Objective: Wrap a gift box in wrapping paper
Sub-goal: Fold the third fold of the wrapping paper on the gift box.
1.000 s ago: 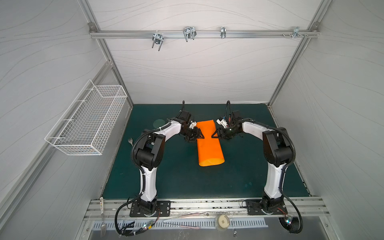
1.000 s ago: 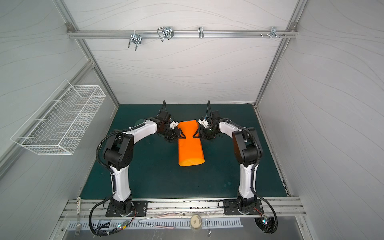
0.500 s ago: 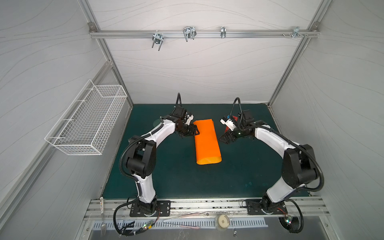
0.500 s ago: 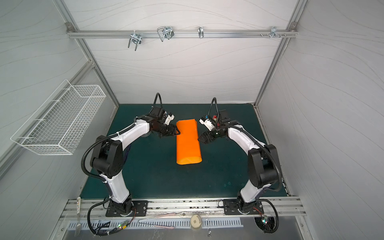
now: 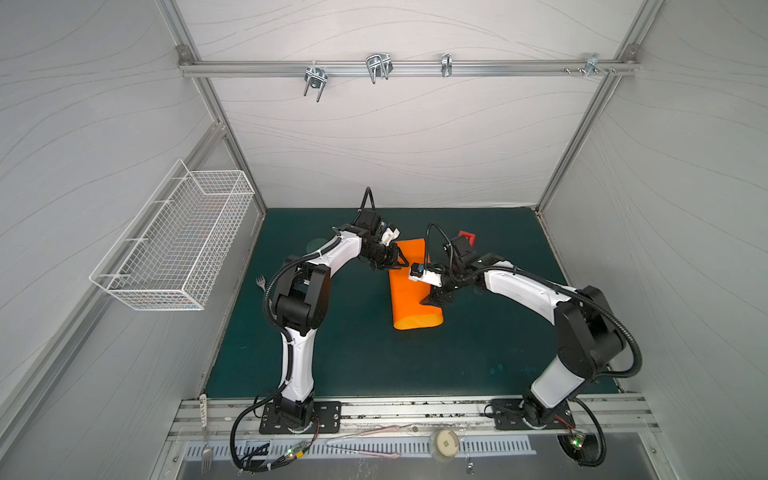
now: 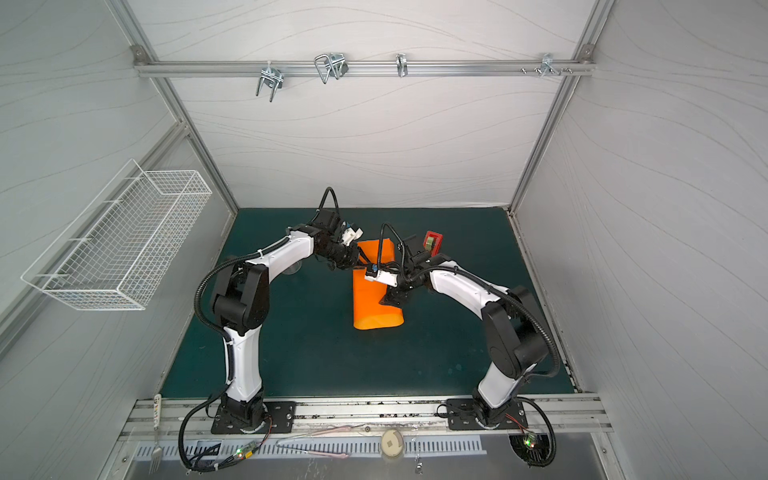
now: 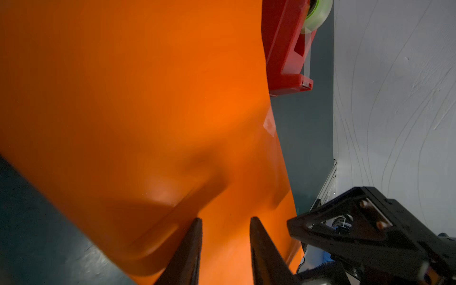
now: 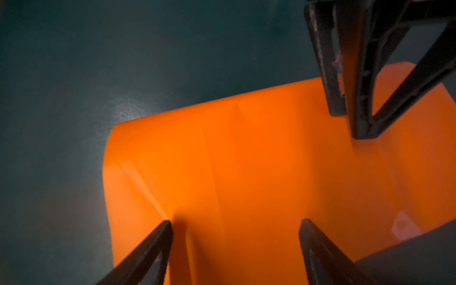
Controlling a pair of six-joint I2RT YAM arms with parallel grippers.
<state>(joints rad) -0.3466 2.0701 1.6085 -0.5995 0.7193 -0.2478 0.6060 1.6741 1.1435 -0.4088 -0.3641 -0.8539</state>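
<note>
Nearest the cam, low in both top views, is bare green mat [image 5: 353, 361], w/ nothing staged on it. The work sits mid-table, prob. because both arms reach there. At frame centre the wrapping paper [image 5: 407, 305] lies as a long flattish sleeve running away from the cam, its near mouth open & rounded. The gift box isn't visible anywhere; prob. inside the sleeve, can't confirm. The right gripper [image 5: 430, 300] sits at the sleeve's right edge, approx halfway along. The right wrist view shows its fingers [image 8: 160, 237] wide apart w/ nothing btwn them, tips down at the paper. That reads as a hold-down so the overlap won't spring open, not a grab. Further back, the left gripper [image 5: 400, 262] is over the sleeve's far-left part. In the left wrist view only a narrow gap shows btwn its fingers [image 7: 191, 246], w/ orange behind; can't tell if a paper edge is nipped. Farthest, up-right of the sleeve, the red tape dispenser [image 5: 466, 237] stands near the paper's far corner. It's prob. parked close so a strip is a short reach once the seam is held.
</note>
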